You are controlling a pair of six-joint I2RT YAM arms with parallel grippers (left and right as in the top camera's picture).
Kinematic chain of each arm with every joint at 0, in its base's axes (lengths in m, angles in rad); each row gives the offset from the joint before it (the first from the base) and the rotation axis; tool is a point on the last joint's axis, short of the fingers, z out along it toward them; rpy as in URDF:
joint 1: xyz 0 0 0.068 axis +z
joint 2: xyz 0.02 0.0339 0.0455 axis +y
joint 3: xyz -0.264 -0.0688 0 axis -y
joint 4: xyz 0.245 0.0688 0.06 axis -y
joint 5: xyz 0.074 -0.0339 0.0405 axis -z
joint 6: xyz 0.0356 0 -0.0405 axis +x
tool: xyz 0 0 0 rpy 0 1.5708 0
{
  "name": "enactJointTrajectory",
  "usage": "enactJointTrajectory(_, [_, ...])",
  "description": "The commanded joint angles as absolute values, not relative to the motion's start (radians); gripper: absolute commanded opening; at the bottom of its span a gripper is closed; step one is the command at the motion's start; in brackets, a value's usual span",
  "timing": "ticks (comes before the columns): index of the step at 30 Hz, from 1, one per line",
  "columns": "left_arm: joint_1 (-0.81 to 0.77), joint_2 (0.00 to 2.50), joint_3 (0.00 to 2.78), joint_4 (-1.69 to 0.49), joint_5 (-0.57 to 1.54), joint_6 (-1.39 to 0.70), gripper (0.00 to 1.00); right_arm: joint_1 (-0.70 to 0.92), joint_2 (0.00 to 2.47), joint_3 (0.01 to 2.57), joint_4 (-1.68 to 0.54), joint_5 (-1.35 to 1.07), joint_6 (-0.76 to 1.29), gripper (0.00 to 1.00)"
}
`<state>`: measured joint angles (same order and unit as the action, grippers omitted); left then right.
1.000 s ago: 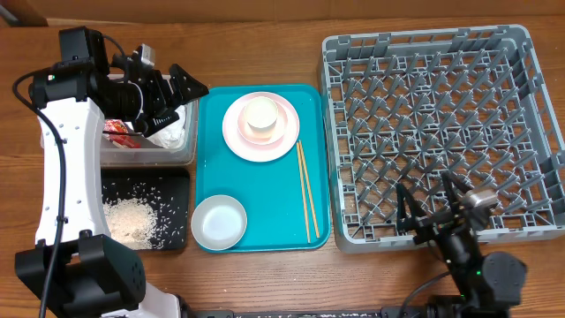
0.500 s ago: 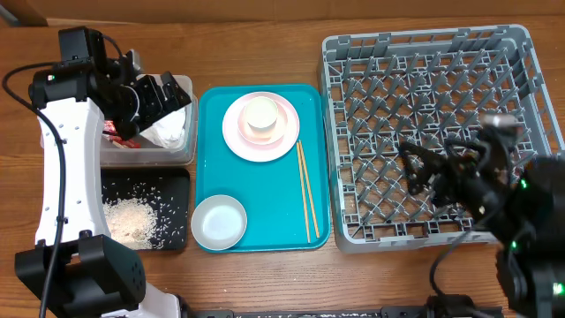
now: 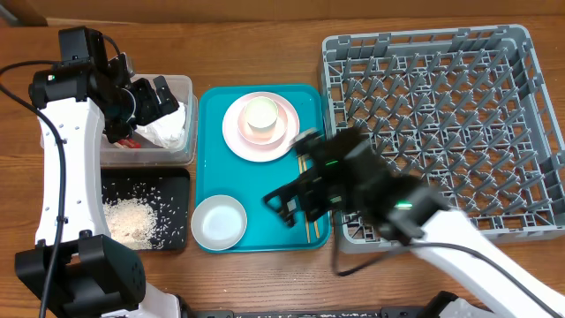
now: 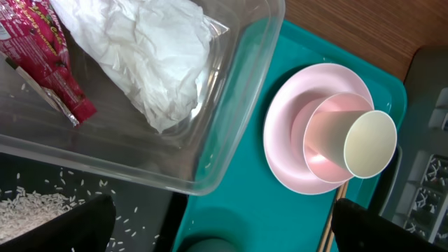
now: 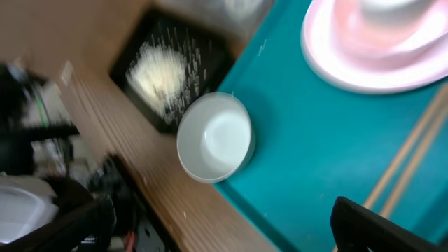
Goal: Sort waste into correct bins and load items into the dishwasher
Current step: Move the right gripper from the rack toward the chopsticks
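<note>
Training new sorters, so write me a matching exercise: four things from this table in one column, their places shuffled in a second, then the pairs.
Things:
1. napkin
2. rice
3. chopsticks
4. cup

Places:
A. on the black tray
B. flat on the floor of the teal tray
C. in the clear tub
D. stacked on the pink plate

Pairs: 1-C, 2-A, 3-B, 4-D

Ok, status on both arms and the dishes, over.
Both open, empty: left gripper over clear tub, right gripper over teal tray by chopsticks. Plate, cup, white bowl on tray, none in rack. Nothing blocking.
</note>
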<state>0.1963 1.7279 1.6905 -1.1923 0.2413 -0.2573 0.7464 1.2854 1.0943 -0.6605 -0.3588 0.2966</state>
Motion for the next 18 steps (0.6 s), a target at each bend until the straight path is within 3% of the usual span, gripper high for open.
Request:
enactJointTrajectory(1, [0.196,1.72,1.707,-1.192,0.228,-0.239,1.0,0.871,1.42,1.114,-0.585,-0.224,0.337,1.0])
enactJointTrajectory(7, [0.196,1.72,1.707,-1.192,0.228,-0.239,1.0,0.894,1.56,1.114,-0.521,-0.207,0.336,1.0])
enactJointTrajectory(8, [0.196,1.72,1.707,-1.192,0.228,-0.239,1.0,0.891,1.578,1.114,-0.525,-0.178,0.331,0.94])
enactJointTrajectory(12, [0.196,1.72,1.707,-1.192,0.228,-0.239,1.0,0.888,1.63,1.114,-0.525,-0.063,0.33,0.55])
enactJointTrajectory(15, [0.196,1.72,1.707,-1.193,0.228,-0.239,1.0,0.888,1.64,1.114,-0.512,-0.051,0.331,0.33])
enactJointTrajectory(18, [0.196,1.72,1.707,-1.192,0.228,-0.239,1.0,0.888,1.641,1.114,-0.502,0.018,0.335,0.28])
